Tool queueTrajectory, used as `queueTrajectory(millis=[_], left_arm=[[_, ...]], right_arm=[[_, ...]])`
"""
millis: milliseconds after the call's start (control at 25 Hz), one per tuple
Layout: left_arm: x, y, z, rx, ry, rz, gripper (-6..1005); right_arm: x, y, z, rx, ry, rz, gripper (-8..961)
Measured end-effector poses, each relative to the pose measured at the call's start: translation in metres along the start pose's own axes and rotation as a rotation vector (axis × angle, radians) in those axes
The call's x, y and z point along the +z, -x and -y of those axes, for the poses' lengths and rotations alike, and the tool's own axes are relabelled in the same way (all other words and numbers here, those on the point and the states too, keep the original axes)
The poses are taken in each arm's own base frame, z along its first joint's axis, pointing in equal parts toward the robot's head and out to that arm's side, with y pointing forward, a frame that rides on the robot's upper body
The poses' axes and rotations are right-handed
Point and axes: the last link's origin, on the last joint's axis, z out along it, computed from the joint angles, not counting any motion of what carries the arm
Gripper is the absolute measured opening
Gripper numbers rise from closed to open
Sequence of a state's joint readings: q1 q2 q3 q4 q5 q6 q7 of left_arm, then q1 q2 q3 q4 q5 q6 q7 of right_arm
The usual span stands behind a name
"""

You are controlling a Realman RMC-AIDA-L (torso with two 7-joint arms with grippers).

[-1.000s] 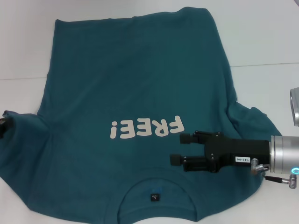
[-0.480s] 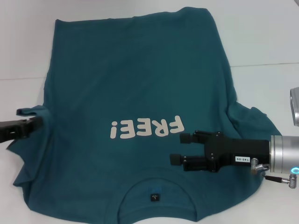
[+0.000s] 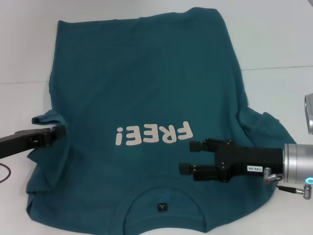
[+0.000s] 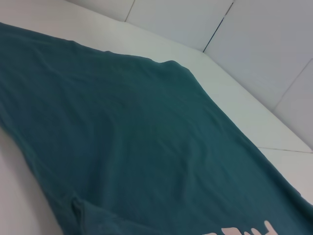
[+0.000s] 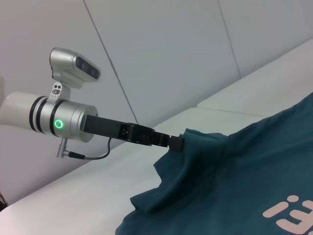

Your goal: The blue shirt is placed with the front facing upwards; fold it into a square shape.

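Over on the left, left gripper [image 3: 59, 133] clamped on the sleeve [image 3: 46, 128] of the blue shirt [image 3: 142, 88], cloth lifted off the table [image 3: 274, 39] and bunched into a peak at the fingertips; right wrist view confirms the pinch, with the sleeve [image 5: 195, 142] tented up from the gripper [image 5: 177, 142]. Looks like the sleeve-in fold, carrying that flap across toward the chest.

To do it well: low and level travel, crease running straight down the side seam, no dragging of the body cloth along with it. Release only once the sleeve lies flat inside the shirt's outline, otherwise a lumpy edge and no clean square later. Puckers below the gripper, near the shirt's left edge [image 3: 39, 186], probably worth smoothing out.

Centre now: shirt spread face up across most of the table, "FREE!" print [image 3: 154, 134] reading upside down from the head view. Collar [image 3: 164, 203] and neck label [image 3: 161, 207] nearest the robot, hem [image 3: 137, 18] at the far side. Long axis running straight away from the robot, collar to hem.

On the right: right gripper [image 3: 188, 157] fingers spread apart, holding nothing, hovering just beside the print over the chest, right sleeve [image 3: 264, 129] still spread out beyond it.
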State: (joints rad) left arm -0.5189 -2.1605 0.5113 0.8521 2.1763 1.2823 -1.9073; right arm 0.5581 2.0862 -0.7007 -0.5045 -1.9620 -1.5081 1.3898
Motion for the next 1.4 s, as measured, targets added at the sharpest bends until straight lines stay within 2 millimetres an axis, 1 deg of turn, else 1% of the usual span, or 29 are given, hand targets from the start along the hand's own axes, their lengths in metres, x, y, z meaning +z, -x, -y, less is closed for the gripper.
queueTrajectory(millis=[360, 560, 800, 880, 1000, 1120, 1200, 1240, 1400], left_arm=[[0.016, 0.001, -0.010, -0.070, 0.066, -0.006, 13], [0.018, 0.001, -0.012, -0.093, 0.077, -0.019, 222], [0.012, 0.005, -0.007, -0.097, 0.061, -0.033, 432], [0.009, 0.008, -0.005, -0.096, 0.053, -0.036, 671], [0.004, 0.009, -0.004, -0.088, 0.057, -0.056, 685], [0.000, 0.011, -0.009, -0.063, 0.096, -0.083, 699], [-0.001, 0.012, -0.013, -0.048, 0.129, -0.092, 709], [0.000, 0.014, -0.016, -0.044, 0.144, -0.094, 714], [0.001, 0.016, -0.018, -0.043, 0.155, -0.087, 733]], right_arm=[[0.000, -0.001, 0.000, 0.001, 0.001, -0.004, 876], [0.000, -0.001, -0.001, -0.001, 0.004, -0.006, 873], [0.000, -0.001, -0.001, 0.002, 0.005, -0.006, 871], [0.000, -0.001, -0.001, 0.003, 0.005, -0.006, 870], [0.000, -0.001, 0.000, 0.005, 0.002, -0.003, 869], [-0.001, 0.000, 0.000, 0.006, -0.002, 0.001, 867], [-0.007, -0.001, 0.002, 0.015, -0.018, 0.005, 866], [-0.007, -0.001, 0.002, 0.015, -0.018, 0.005, 866], [-0.025, -0.002, 0.009, 0.041, -0.063, -0.001, 864]])
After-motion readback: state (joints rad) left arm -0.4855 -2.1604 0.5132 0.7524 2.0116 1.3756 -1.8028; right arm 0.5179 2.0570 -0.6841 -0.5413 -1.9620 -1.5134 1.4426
